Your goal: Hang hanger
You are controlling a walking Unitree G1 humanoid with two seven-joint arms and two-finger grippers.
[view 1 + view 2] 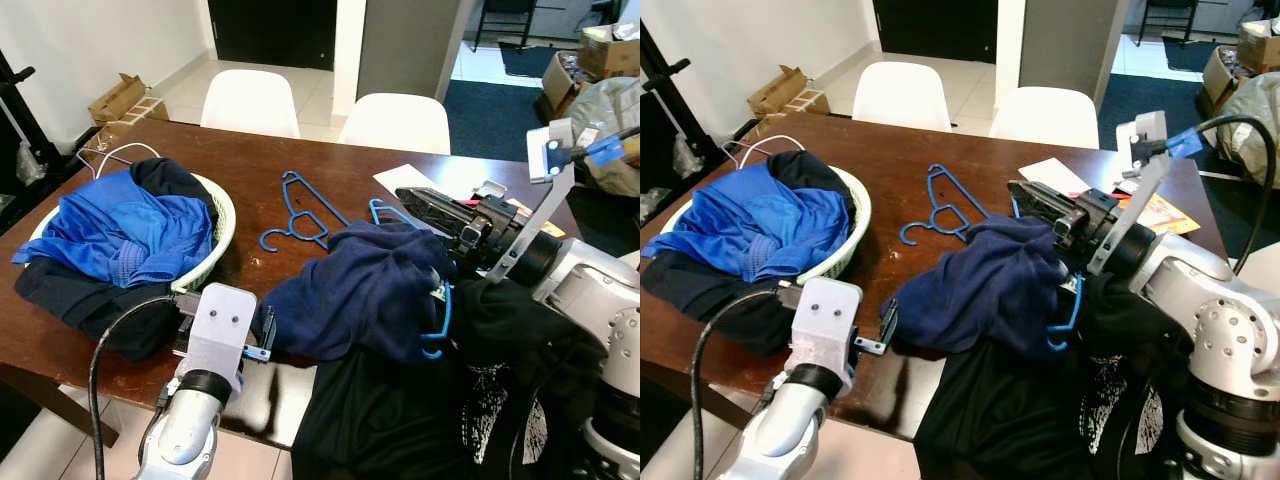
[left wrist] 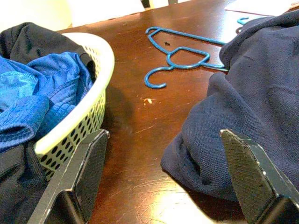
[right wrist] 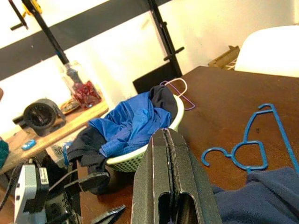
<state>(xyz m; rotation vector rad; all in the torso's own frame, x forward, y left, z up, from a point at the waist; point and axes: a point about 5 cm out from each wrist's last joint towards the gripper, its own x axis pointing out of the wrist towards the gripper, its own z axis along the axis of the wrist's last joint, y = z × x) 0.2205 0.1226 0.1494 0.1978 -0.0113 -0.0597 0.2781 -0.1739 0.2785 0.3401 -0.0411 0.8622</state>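
Two blue hangers (image 1: 300, 212) are seen lying loose on the desk (image 1: 300, 160), beside the navy garment (image 1: 365, 290). The right pincer (image 1: 1025, 195) is pressed closed above that garment; the left pincer (image 2: 163, 177) is spread wide near its edge. A hanger must be grasped next.

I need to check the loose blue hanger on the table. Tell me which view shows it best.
The left eye view: the blue hanger lies flat on the table, partly under the navy garment. The right eye view matches. The left wrist view shows it low and foreshortened; the right wrist view crops it.
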